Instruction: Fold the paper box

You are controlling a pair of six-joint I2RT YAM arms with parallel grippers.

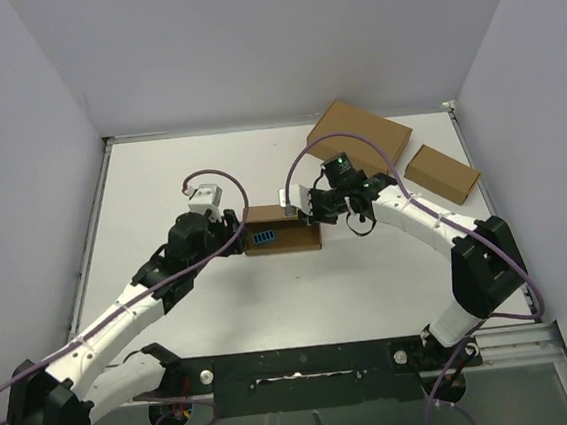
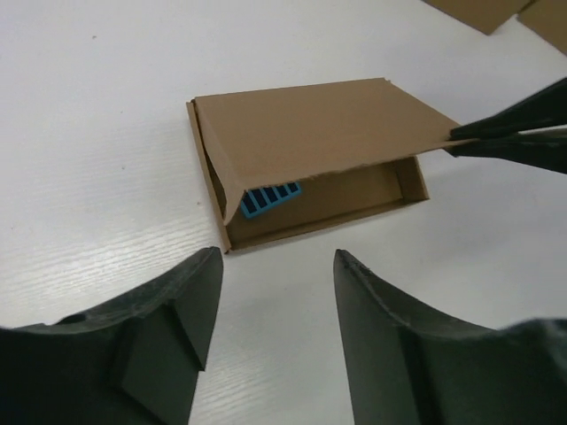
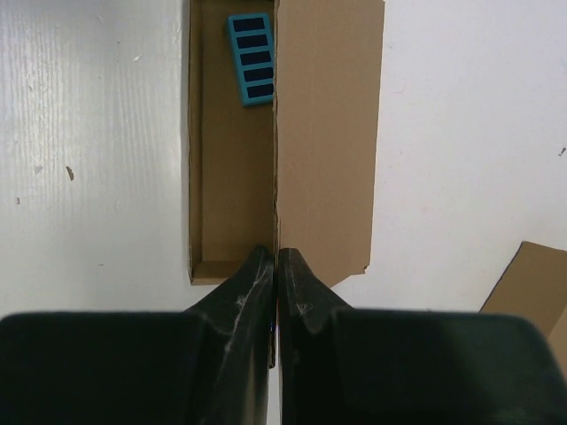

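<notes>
Right end effector (image 3: 276, 257) pinches the lid edge of the paper box (image 2: 319, 133), which sits midway across the worktop (image 1: 209, 169), lid half raised over a blue insert (image 2: 270, 199). Closing and tucking are left, I'd judge. Left end effector (image 2: 276, 266) gapes empty beside it.

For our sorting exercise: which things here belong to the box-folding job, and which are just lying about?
Job: paper box, right gripper pinching its lid, left gripper open.
Lying about: larger brown box, smaller brown box, blue piece in the paper box.
</notes>
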